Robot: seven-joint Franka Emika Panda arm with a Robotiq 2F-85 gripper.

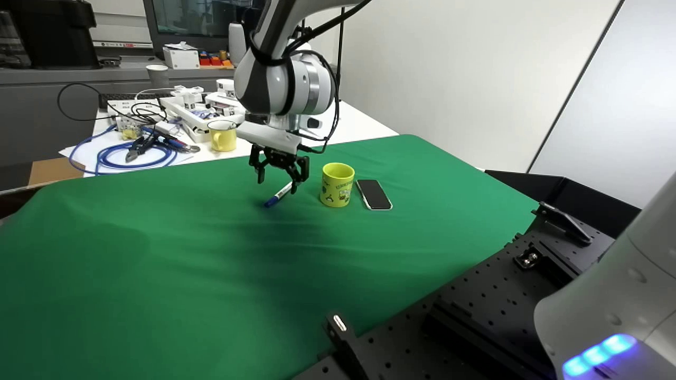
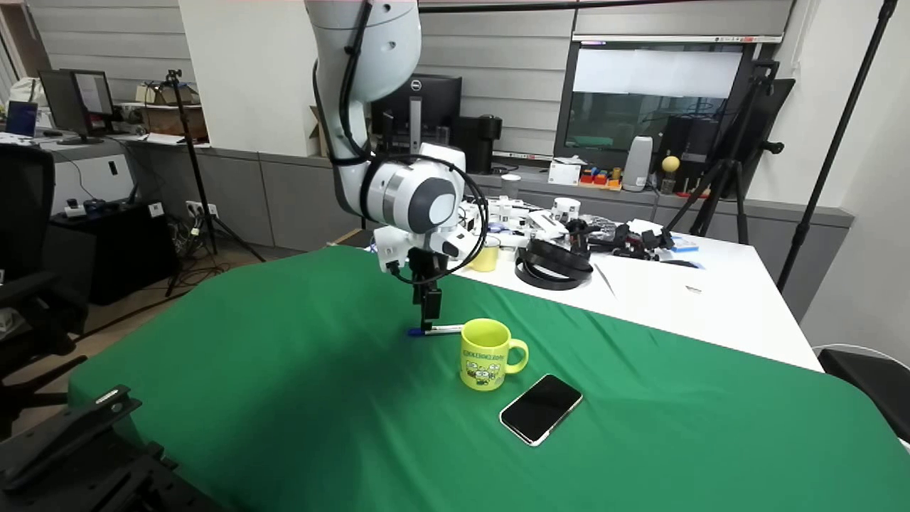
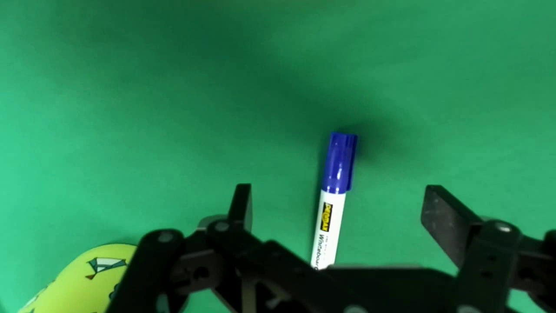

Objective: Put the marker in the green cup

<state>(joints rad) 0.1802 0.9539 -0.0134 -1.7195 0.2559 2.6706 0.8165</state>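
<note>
The marker [image 1: 275, 196] lies flat on the green cloth, with a blue cap and white body. It also shows in an exterior view [image 2: 448, 329] and in the wrist view [image 3: 333, 204], where its lower end is hidden behind the gripper. My gripper [image 1: 277, 184] is open and empty above the marker. In the wrist view the marker lies between the spread fingers [image 3: 340, 206], touching neither. The green cup [image 1: 337, 186], yellow-green with printed figures, stands upright beside the marker. It also shows in an exterior view [image 2: 482, 364] with its handle, and partly in the wrist view [image 3: 80, 282].
A black phone [image 1: 374, 195] lies beside the green cup; it also shows in an exterior view [image 2: 542, 409]. Behind the cloth, a white table holds a yellow mug [image 1: 224, 139], blue cable [image 1: 108, 158], tools and black straps [image 2: 554, 264]. A black perforated plate [image 1: 417, 348] borders the cloth.
</note>
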